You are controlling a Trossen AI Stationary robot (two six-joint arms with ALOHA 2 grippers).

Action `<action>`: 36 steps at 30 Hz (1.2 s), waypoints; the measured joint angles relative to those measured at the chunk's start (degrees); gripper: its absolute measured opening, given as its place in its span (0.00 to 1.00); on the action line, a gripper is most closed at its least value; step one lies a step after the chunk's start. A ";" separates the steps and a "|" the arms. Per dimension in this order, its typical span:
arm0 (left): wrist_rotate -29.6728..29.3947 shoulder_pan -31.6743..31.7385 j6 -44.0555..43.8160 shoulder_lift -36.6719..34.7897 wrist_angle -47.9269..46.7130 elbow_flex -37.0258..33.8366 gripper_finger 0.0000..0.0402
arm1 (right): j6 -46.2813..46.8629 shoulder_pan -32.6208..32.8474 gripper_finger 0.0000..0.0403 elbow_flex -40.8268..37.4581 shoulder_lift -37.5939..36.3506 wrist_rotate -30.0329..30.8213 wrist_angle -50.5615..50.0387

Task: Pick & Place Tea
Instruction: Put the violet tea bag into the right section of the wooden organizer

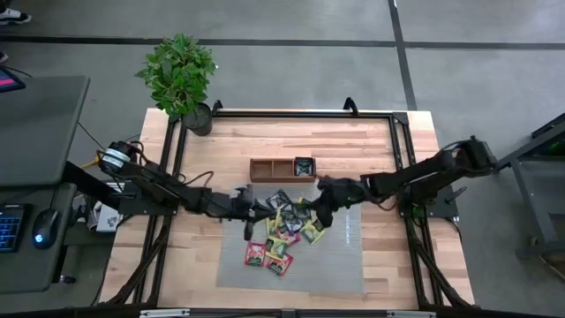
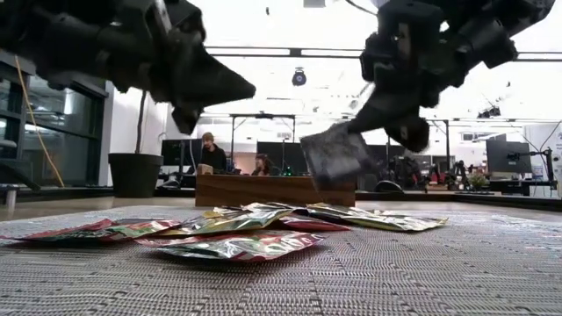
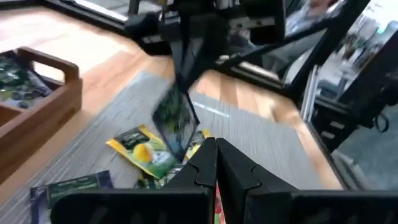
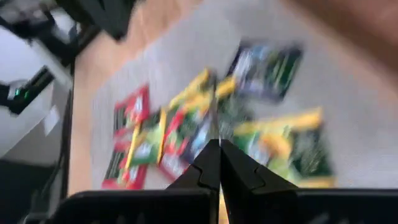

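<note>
The right gripper (image 2: 391, 118) pinches a dark sachet (image 2: 335, 156) lifted above the pile (image 1: 281, 231) on the mat (image 1: 340, 261) — carry step; next, the far tray (image 1: 282, 169) — left gripper (image 2: 189, 105) hovers, fingers pressed together.

Tea sachets (image 1: 281, 237): red, yellow, green, dark; mat (image 1: 335, 256) grey; tray (image 1: 269, 169) prob. brown.
</note>
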 joint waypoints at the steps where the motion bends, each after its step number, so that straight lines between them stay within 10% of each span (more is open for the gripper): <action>1: -0.03 0.03 0.04 0.05 2.28 -1.16 0.00 | -1.37 -0.81 0.00 0.00 -1.19 1.11 -0.58; 13: 2.81 0.19 6.06 0.07 22.40 -7.44 0.00 | -19.95 -14.58 0.00 0.01 -4.68 4.53 -2.46; 36: 3.86 0.18 5.74 0.09 22.34 -8.57 0.00 | -24.75 -27.66 0.00 -0.07 5.71 -9.26 0.65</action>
